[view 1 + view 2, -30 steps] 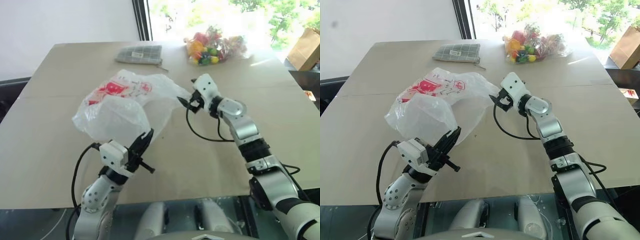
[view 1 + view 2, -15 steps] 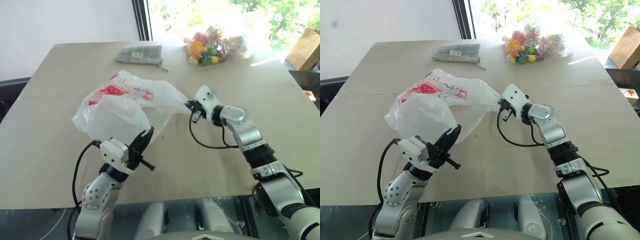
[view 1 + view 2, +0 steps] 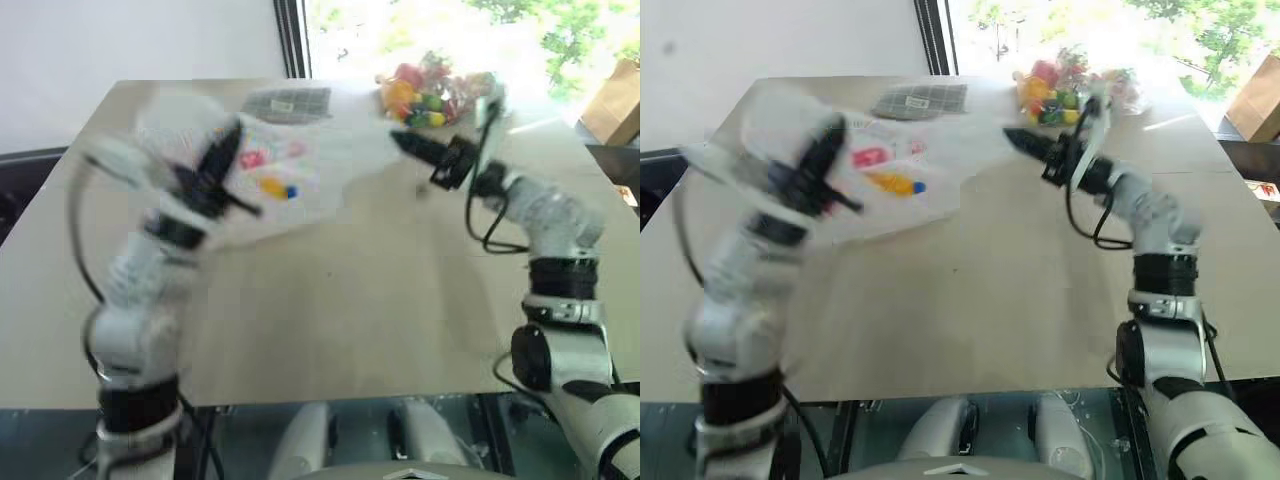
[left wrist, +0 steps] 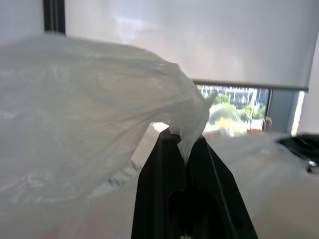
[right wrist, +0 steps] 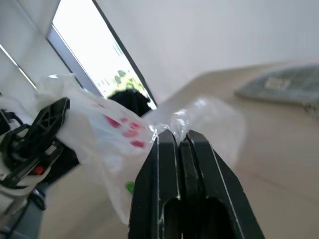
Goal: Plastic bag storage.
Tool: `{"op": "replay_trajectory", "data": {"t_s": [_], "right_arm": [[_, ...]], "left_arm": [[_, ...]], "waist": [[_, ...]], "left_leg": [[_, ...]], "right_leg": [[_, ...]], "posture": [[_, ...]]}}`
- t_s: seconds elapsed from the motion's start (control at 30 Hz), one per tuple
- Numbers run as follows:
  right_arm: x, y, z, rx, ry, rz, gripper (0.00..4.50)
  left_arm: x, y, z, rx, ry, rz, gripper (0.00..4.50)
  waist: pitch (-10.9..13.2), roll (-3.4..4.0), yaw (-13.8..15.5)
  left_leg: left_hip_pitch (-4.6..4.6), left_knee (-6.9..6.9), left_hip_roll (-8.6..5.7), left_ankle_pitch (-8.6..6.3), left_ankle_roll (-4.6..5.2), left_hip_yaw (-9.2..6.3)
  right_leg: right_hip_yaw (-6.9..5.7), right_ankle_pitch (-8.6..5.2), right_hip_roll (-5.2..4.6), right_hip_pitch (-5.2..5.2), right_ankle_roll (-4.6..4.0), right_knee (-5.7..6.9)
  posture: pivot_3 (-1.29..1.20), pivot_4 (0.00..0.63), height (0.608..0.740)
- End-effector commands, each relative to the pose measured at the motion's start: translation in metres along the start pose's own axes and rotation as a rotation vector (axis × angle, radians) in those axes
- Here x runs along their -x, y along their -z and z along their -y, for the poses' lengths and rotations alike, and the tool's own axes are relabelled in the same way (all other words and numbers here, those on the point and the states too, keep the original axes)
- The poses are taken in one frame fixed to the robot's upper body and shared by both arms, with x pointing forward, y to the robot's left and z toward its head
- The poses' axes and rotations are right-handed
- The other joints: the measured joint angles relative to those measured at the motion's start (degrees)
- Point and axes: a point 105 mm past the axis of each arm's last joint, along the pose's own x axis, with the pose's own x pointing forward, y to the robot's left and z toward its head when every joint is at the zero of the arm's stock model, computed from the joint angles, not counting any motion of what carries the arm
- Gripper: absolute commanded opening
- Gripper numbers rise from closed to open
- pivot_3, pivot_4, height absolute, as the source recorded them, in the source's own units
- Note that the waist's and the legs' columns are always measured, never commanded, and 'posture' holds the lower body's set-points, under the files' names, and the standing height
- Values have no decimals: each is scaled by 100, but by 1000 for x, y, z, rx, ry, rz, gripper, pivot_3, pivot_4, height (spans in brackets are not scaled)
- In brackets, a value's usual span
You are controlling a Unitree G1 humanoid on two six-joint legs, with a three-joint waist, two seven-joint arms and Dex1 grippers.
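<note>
Plastic bag (image 3: 890,160) pinched by both closed grippers (left (image 4: 185,144), right (image 5: 178,137)), checked pouch (image 3: 920,100), toy bag (image 3: 1070,85) behind

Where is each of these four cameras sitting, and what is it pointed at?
Left eye and right eye views: on the head, looking forward and down over the table; both arms show, lifting the plastic bag.
Left wrist view: on the left wrist, along the left gripper, pinching the bag, towards a window.
Right wrist view: on the right wrist, along the right gripper, pinching the bag.
Shared: every view shows the bag.
</note>
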Motion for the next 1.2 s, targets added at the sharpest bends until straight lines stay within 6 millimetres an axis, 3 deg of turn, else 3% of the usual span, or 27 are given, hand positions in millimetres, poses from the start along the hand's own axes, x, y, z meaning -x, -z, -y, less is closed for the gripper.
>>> {"op": "replay_trajectory", "data": {"t_s": [0.03,0.2,0.23,0.4,0.63,0.73,0.83,1.07,1.1,1.2], "right_arm": [[6,-38,-16,-44,-73,142,62],[8,-68,-25,-70,-88,248,62],[8,-69,-23,-59,-70,250,62],[17,-86,-26,-69,-88,348,62],[25,-89,-20,-34,-53,367,62],[28,-81,-10,-22,8,336,62],[36,-61,2,7,70,254,884],[57,-67,19,25,163,315,4206],[60,-64,22,12,180,311,4500],[73,-42,34,-5,247,243,4500]], "left_arm": [[-10,-33,-10,12,-13,83,0],[-23,-73,-24,41,-29,215,0],[-24,-73,-27,38,-35,215,0],[-26,-55,-40,48,-78,181,0],[-22,-29,-38,39,-59,119,0],[-15,-20,-43,42,-74,95,0],[2,-5,-62,1,-166,22,810],[41,-3,-126,-55,-487,-30,3976],[48,-3,-135,-45,-537,-35,4449],[70,-2,-145,34,-590,-28,4449]], "waist": [[-2,2,-39],[2,3,-90],[3,2,-77],[3,3,-73],[3,3,-73],[2,4,-72],[0,4,-74],[1,4,-72],[1,4,-71],[-7,-6,-66]], "left_leg": [[3,-5,-1,-1,2,0],[-2,-7,-6,-2,4,4],[2,-3,-5,-2,4,6],[10,2,-3,1,-1,10],[5,1,-4,1,0,10],[7,1,-3,1,0,10],[9,1,-3,1,0,12],[10,2,1,1,0,17],[10,2,1,0,0,17],[10,1,0,0,0,17]], "right_leg": [[-2,0,0,2,0,0],[-5,0,-3,-7,0,0],[-2,0,-3,-9,0,-1],[4,0,1,-7,0,8],[4,0,-1,-8,0,3],[10,0,-1,-9,0,4],[23,0,-1,-8,0,6],[35,0,3,-12,0,12],[35,0,3,-12,0,11],[35,0,1,-11,0,8]], "posture": [[0,150,740],[0,150,740],[0,150,740],[0,150,740],[0,150,740],[0,150,740],[0,150,740],[0,150,740],[0,150,740],[0,150,740]]}}
